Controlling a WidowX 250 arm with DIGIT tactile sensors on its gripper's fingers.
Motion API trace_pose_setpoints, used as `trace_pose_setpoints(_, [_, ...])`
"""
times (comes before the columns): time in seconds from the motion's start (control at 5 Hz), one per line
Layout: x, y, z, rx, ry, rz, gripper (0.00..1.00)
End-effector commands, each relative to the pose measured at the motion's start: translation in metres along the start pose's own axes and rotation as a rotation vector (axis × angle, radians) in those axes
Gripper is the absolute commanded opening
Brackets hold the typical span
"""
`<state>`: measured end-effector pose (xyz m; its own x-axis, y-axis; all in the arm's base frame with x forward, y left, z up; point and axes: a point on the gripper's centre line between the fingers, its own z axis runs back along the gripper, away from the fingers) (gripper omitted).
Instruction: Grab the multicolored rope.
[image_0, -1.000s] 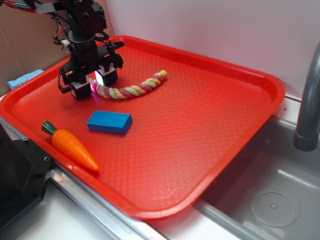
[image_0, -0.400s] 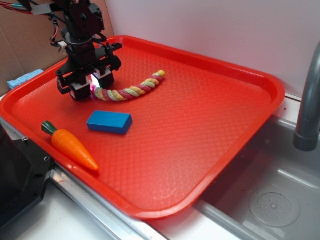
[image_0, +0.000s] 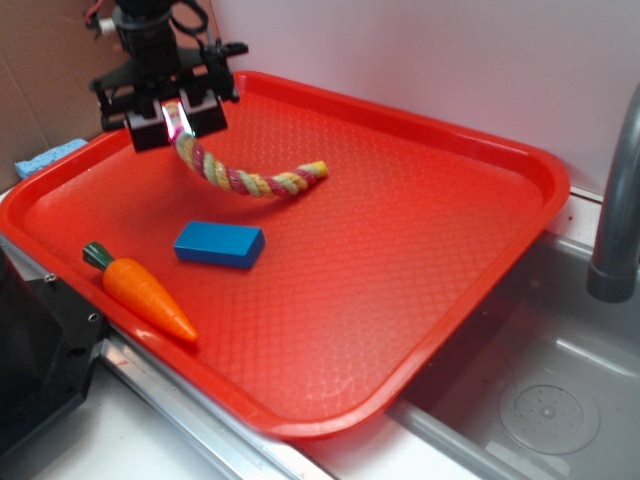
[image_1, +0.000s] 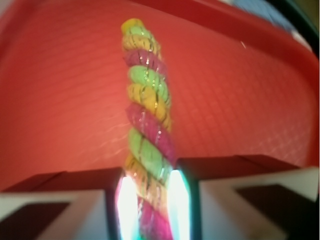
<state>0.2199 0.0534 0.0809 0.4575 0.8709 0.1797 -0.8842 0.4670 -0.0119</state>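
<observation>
Gripper (image_0: 172, 118) is clamping one end of the rope (image_0: 240, 172) between its fingers (image_1: 95, 210), over the tray's (image_0: 420, 300) 10 o'clock corner — an end grip, so the flexible body is sagging under its own weight. Long axis is running from the held end down toward 4 o'clock; the free tip is resting on or just above the tray (cannot tell which). Block (image_0: 219, 244) and carrot (image_0: 140, 288) are lying close together, toward 7 o'clock.
</observation>
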Motion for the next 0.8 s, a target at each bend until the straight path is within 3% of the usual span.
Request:
trace_pose_setpoints(0.0, [-0.001,-0.022,0.076,-0.129,0.132,-0.466,0.00])
trace_pose_setpoints(0.2, [-0.023,-0.029,0.113,-0.110,0.111,-0.721,0.00])
trace_pose_setpoints(0.4, [-0.033,-0.024,0.131,-0.160,0.106,-0.870,0.00])
trace_pose_setpoints(0.6, [-0.037,-0.016,0.142,-0.216,0.091,-0.841,0.00])
